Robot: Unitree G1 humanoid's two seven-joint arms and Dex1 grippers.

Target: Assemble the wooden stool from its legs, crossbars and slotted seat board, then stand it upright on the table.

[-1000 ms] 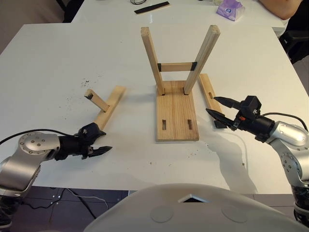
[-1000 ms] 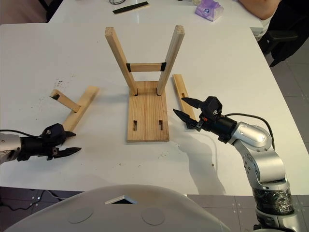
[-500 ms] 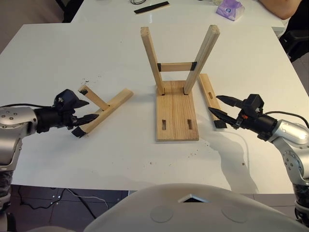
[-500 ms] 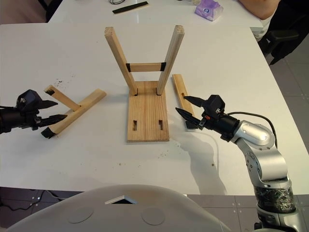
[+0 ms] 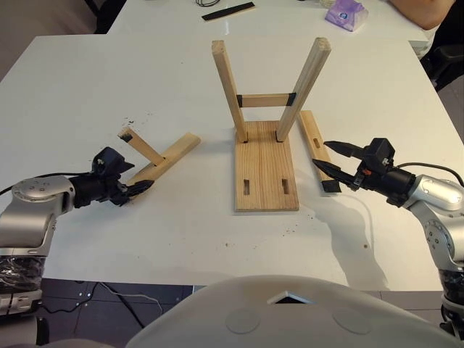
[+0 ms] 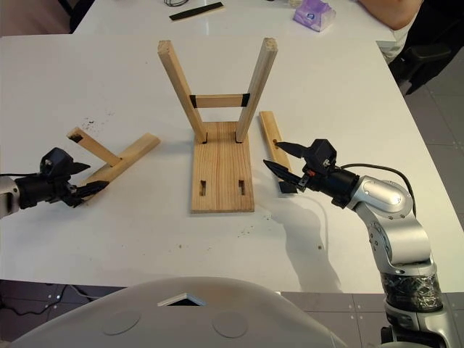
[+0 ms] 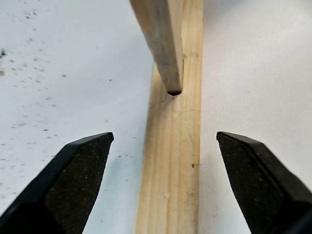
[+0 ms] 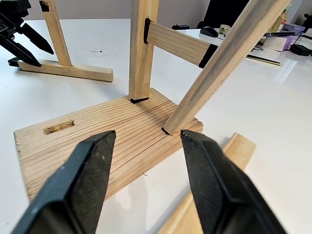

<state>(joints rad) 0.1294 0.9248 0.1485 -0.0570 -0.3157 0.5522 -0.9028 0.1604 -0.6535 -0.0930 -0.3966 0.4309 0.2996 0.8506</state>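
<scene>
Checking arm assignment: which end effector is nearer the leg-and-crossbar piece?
Left. The left end effector straddles the leg-and-crossbar piece; the right end effector is beyond the seat board.

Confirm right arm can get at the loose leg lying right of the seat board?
Probably yes. The right gripper is open and right at the loose leg, which lies flat with nothing over it. The seat board sits close beside it, so that side looks tight.

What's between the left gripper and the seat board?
A loose leg with a crossbar in it lies flat; the open left gripper straddles its near end. Past its far end, bare table up to the seat board. Left eye view shows it.
</scene>
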